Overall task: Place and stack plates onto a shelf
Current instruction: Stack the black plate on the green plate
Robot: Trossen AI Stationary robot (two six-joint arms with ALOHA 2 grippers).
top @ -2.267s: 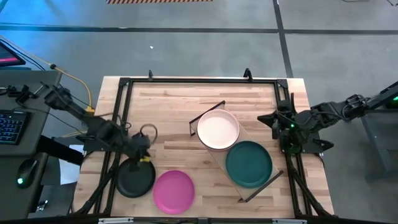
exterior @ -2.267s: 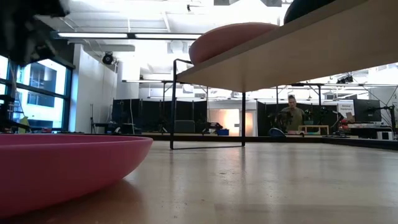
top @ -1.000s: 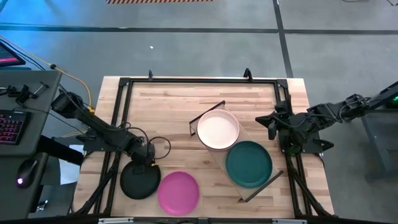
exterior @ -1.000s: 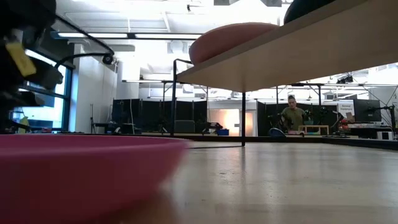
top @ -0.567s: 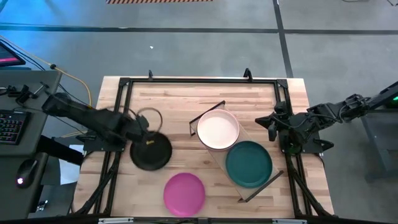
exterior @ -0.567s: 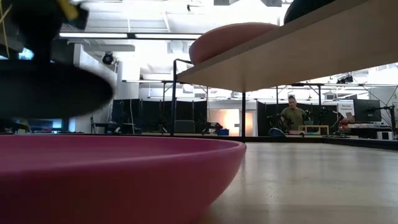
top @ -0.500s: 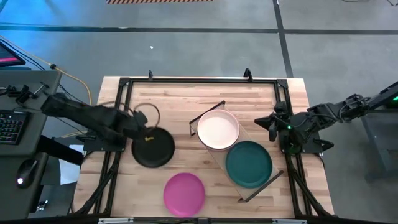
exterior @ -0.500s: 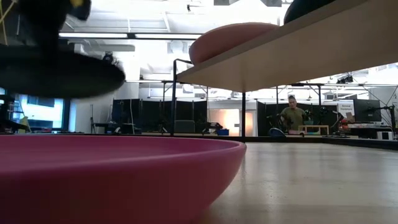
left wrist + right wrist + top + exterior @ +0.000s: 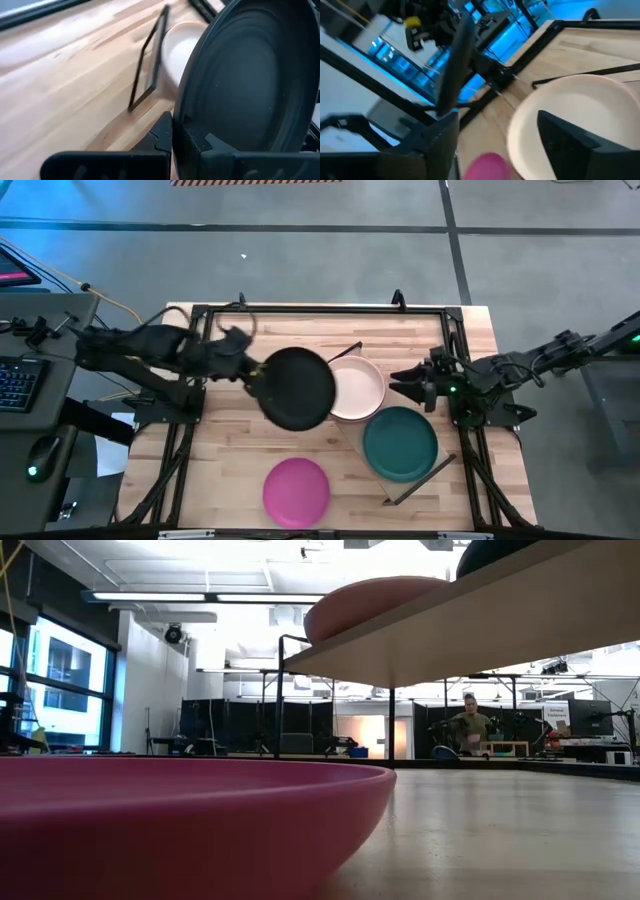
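- Two plates already sit on the shelf, which lies slantwise on the right half of the tabletop: a pale pink plate at its far end and a teal plate at its near end.
- The magenta plate lies alone near the front edge of the tabletop, not yet shelved.
- The left gripper is clamped shut on the rim of the black plate, carrying it above the tabletop, its far edge overlapping the pink plate.
- The left wrist view shows that rim pinched between the fingers.
- The right gripper is moving in just right of the pink plate, jaws still opening, holding nothing.
- Likely left: stacking the black plate, then the magenta one.
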